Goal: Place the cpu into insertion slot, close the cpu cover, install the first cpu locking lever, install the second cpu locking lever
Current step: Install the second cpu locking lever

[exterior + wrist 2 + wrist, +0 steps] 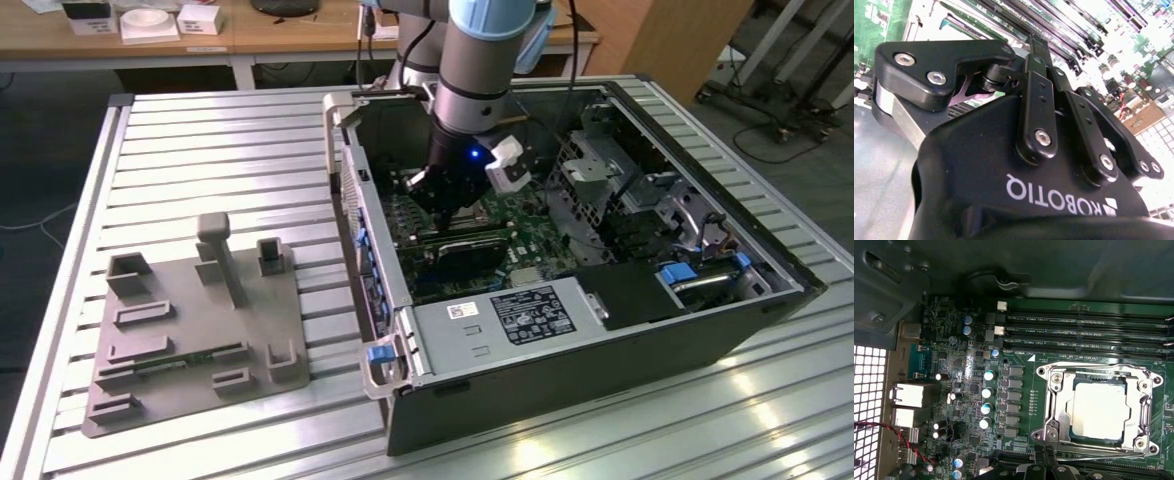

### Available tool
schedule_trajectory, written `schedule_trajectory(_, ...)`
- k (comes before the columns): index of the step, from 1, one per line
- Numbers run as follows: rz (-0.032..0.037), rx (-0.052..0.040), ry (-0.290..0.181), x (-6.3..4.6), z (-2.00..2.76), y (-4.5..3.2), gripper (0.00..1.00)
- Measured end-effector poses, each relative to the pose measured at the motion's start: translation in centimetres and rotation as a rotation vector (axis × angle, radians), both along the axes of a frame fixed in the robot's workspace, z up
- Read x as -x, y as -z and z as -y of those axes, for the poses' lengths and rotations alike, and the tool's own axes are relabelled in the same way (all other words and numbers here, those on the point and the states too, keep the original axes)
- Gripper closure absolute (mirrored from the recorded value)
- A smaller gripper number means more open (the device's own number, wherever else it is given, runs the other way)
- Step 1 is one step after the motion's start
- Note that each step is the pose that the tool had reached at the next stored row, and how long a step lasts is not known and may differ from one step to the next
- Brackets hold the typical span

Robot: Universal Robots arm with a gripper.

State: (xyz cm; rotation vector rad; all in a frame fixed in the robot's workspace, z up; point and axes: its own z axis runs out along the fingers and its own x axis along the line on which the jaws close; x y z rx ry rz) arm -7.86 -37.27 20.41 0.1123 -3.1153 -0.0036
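A robot arm reaches down into an open computer case (747, 300) lying on its side on a ribbed metal table (214, 150), its black pincer (447, 195) hanging low over the green motherboard (534, 235) in the exterior view. In the first wrist view the cpu (1101, 411), a pale silvery square, sits flat inside the insertion slot (1069, 405), and the cpu cover (1094, 371), a thin bright metal frame, appears to lie down around it, its square cut-out showing the chip's top. Whether either locking lever is latched cannot be read from these pictures.

The pincer's dark fingertips (1046, 465) show in that same view just beside the slot's rim, close to the cover's edge and apart from the chip itself. In the second wrist view the finger links (1038, 115) run close together toward their tips over the rows of memory slots (1074, 25), but the tips are hidden; the pincer is fully shut and holds nothing.

The chip looks light, stiff and smooth-topped, and likely fragile on its underside; it would best be taken by its edges only. The cover is thin sheet metal, springy and light, best pressed or lifted at its free edge away from the hinge. A grey parts fixture (194, 330) rests on the table toward the exterior view's left, well apart from the case.
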Motion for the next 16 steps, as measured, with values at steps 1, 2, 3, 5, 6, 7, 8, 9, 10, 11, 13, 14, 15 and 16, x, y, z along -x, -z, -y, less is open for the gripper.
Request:
schedule_trajectory(1, 0.0000, 0.0000, 0.000, 0.01, 0.00, 0.01, 0.90)
schedule_trajectory(2, 0.0000, -0.0001, -0.001, 0.01, 0.00, 0.03, 0.90)
schedule_trajectory(3, 0.0001, -0.0002, -0.001, 0.02, 0.00, 0.04, 0.90)
schedule_trajectory(5, 0.0001, -0.0005, -0.002, 0.02, 0.00, 0.07, 0.90)
schedule_trajectory(6, 0.0001, -0.0007, -0.002, 0.02, 0.00, 0.08, 0.90)
schedule_trajectory(7, 0.0001, -0.0008, -0.002, 0.02, 0.00, 0.10, 0.90)
schedule_trajectory(8, 0.0000, -0.0010, -0.003, 0.02, 0.00, 0.11, 0.90)
schedule_trajectory(9, 0.0001, -0.0013, -0.004, 0.02, 0.00, 0.12, 0.90)
schedule_trajectory(10, 0.0001, -0.0017, -0.004, 0.03, 0.00, 0.14, 0.90)
schedule_trajectory(11, 0.0001, -0.0022, -0.005, 0.02, 0.00, 0.14, 0.90)
schedule_trajectory(13, 0.0001, -0.0034, -0.006, 0.02, -0.01, 0.15, 0.90)
schedule_trajectory(14, 0.0002, -0.0041, -0.006, 0.02, -0.01, 0.15, 0.90)
schedule_trajectory(15, 0.0002, -0.0046, -0.006, 0.02, -0.01, 0.15, 0.90)
schedule_trajectory(16, 0.0002, -0.0051, -0.006, 0.02, -0.02, 0.15, 0.90)
